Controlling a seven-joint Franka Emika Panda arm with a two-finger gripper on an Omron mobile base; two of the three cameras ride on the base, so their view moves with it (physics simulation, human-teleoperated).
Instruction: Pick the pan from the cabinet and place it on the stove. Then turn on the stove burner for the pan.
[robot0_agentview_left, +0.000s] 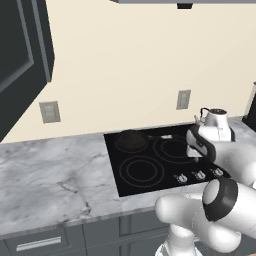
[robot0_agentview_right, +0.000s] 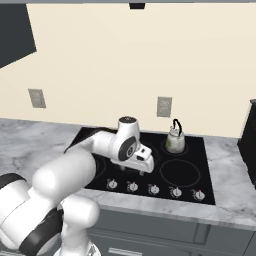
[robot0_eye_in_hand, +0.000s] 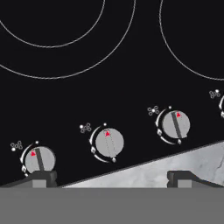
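Grey marble table carries the black stove; the pan sits on its back left burner. Jaws hang spread wide, released, above the knobs at the stove's front edge.

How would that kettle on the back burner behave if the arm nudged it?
The kettle would probably slide: the stove looks like smooth glass. Its squat, wide body suggests it wouldn't tip easily. Its loop handle should lift it well; weight can't be judged.

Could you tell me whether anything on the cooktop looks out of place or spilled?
Nothing stands out. The pan sits flat on a rear burner of the stove, the kettle stands upright on another, and the knobs look intact.
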